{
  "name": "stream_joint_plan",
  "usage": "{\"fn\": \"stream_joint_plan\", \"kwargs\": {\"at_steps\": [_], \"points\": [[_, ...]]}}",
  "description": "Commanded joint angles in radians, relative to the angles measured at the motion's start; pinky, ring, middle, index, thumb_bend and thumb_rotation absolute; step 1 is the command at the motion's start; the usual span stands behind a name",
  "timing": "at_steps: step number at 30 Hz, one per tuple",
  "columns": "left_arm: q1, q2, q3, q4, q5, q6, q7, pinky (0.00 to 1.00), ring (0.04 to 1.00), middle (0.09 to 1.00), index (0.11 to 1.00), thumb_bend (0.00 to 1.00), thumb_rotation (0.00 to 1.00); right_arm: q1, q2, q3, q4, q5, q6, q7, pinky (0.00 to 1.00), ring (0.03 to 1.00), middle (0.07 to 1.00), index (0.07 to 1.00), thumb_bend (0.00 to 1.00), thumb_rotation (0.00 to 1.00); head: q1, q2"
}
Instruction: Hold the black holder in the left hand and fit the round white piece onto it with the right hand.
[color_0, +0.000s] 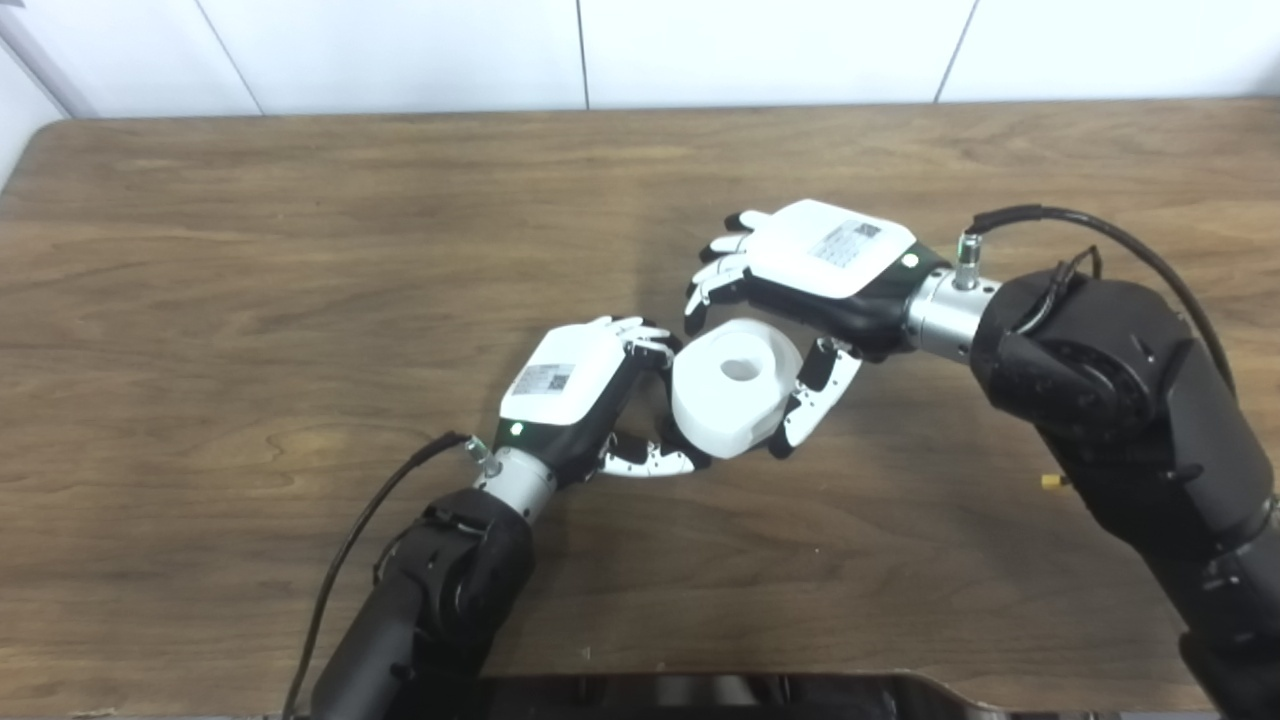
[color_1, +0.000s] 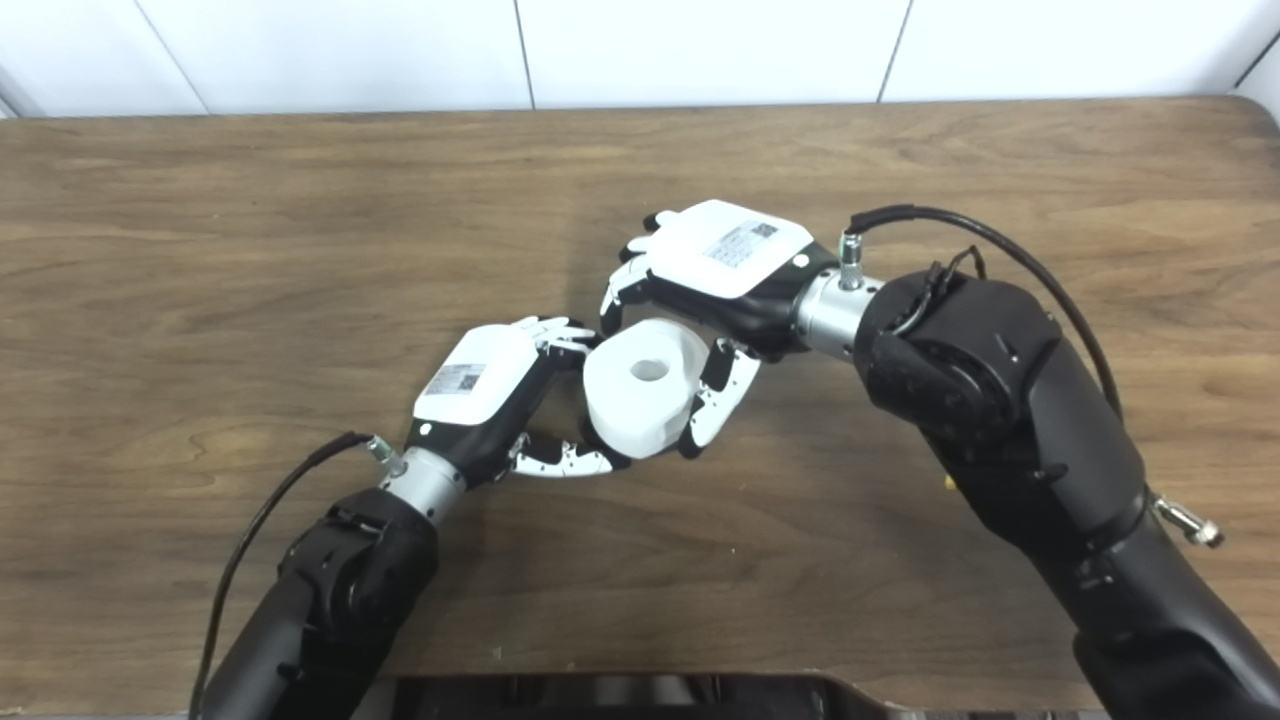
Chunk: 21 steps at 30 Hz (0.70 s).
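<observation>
My right hand (color_0: 820, 270) cups the round white piece (color_0: 735, 385), thumb and fingers around it. My left hand (color_0: 590, 395) curls beside it; the black holder is hidden, so I cannot tell whether I hold it. I should press down squarely, keeping the centre hole straight.

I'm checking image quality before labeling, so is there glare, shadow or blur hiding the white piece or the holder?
Left eye view: round white piece sharp, though its bright top loses detail; soft shadow under the right hand. Right eye view: same even light, left hand clear; the black holder cannot be made out.
</observation>
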Motion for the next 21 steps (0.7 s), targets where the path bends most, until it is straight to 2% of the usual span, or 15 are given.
{"fn": "stream_joint_plan", "kwargs": {"at_steps": [1, 6, 17, 21], "points": [[0.015, 0.006, -0.015, 0.022, -0.001, 0.006, -0.044, 0.89, 0.867, 0.796, 0.488, 0.52, 0.05, -0.026, -0.004, -0.02, -0.033, 0.004, 0.007, -0.004, 1.0, 0.994, 0.938, 0.771, 1.0, 0.45, 0.001, 0.0], [0.013, 0.005, -0.015, 0.022, -0.001, 0.01, -0.049, 0.89, 0.869, 0.798, 0.488, 0.52, 0.05, -0.03, -0.005, -0.023, -0.034, 0.005, 0.006, 0.001, 1.0, 1.0, 0.972, 0.808, 1.0, 0.46, -0.001, -0.002], [0.011, 0.008, -0.011, 0.042, -0.011, -0.002, -0.033, 0.89, 0.867, 0.796, 0.488, 0.52, 0.05, -0.068, -0.024, -0.047, -0.052, 0.03, 0.062, 0.088, 1.0, 1.0, 1.0, 0.952, 1.0, 0.49, -0.021, -0.019], [0.011, 0.01, -0.009, 0.048, -0.017, -0.004, -0.027, 0.89, 0.867, 0.798, 0.488, 0.52, 0.05, -0.089, -0.061, -0.075, -0.085, 0.075, 0.118, 0.145, 1.0, 1.0, 1.0, 0.965, 1.0, 0.51, -0.034, -0.03]]}}
